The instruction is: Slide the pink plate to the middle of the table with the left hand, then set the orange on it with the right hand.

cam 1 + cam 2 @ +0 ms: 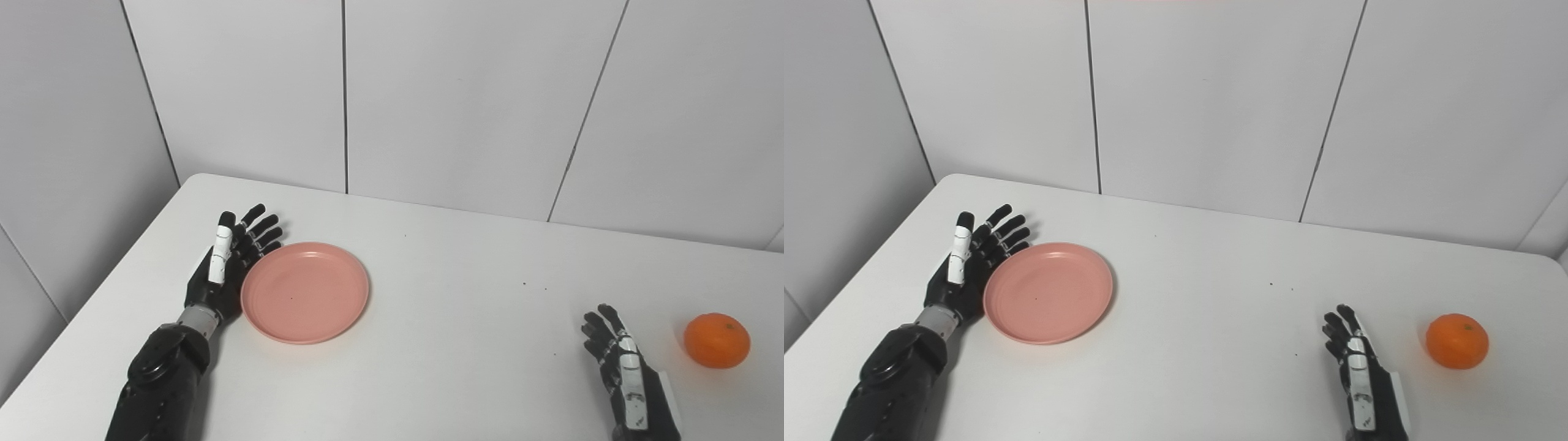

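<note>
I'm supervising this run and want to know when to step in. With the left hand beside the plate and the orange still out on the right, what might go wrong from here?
1. The left hand lies open against the pink plate's left rim; a push from the side may spin it or ride over the rim.
2. The orange is round and sits apart from the open right hand; a nudge may roll it away.

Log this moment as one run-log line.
left hand: open, beside pink plate | right hand: open, near orange | plate empty
</note>
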Tool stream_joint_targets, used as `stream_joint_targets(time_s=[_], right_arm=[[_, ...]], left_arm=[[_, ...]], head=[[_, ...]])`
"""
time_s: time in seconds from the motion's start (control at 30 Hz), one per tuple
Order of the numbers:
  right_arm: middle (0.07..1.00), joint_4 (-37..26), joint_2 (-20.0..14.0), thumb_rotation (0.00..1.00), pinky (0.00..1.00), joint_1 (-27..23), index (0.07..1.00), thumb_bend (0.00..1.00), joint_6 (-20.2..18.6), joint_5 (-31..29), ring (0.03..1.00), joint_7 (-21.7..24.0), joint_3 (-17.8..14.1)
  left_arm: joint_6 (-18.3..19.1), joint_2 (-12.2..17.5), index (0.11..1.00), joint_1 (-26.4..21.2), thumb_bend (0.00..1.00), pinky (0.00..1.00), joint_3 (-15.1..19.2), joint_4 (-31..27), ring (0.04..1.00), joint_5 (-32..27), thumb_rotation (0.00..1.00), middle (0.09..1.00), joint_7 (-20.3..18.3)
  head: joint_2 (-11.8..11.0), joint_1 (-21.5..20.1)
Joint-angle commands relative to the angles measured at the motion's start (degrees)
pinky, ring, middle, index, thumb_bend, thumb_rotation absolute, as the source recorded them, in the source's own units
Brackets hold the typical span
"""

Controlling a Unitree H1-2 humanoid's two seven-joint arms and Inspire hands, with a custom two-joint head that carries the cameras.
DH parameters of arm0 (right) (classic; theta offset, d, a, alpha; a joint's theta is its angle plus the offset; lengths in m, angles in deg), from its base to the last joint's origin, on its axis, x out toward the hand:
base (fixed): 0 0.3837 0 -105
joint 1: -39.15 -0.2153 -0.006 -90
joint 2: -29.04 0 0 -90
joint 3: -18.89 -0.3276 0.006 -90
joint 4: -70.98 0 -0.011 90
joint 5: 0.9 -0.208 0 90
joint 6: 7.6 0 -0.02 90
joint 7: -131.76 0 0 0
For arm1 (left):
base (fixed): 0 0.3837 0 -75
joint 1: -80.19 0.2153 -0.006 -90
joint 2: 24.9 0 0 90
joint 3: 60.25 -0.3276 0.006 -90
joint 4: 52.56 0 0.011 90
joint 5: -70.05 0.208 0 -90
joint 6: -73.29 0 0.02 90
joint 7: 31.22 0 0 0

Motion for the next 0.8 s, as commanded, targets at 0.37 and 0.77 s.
stream_joint_targets(time_s=[0.37,0.77], right_arm=[[0.874,1.8,2.2,1.00,0.92,3.7,0.901,0.69,-2.0,-0.4,0.888,-0.3,1.0],[0.865,0.7,3.2,1.00,0.90,3.5,0.893,0.67,-2.8,1.6,0.879,-1.2,2.0]], left_arm=[[3.9,-3.9,0.825,0.0,0.90,0.88,-0.8,-2.5,0.860,1.6,0.87,0.836,7.5],[6.8,-6.1,0.835,1.2,0.90,0.90,-0.9,-5.7,0.865,0.9,0.84,0.835,9.8]], head=[[1.3,-0.7],[3.2,-4.9]])
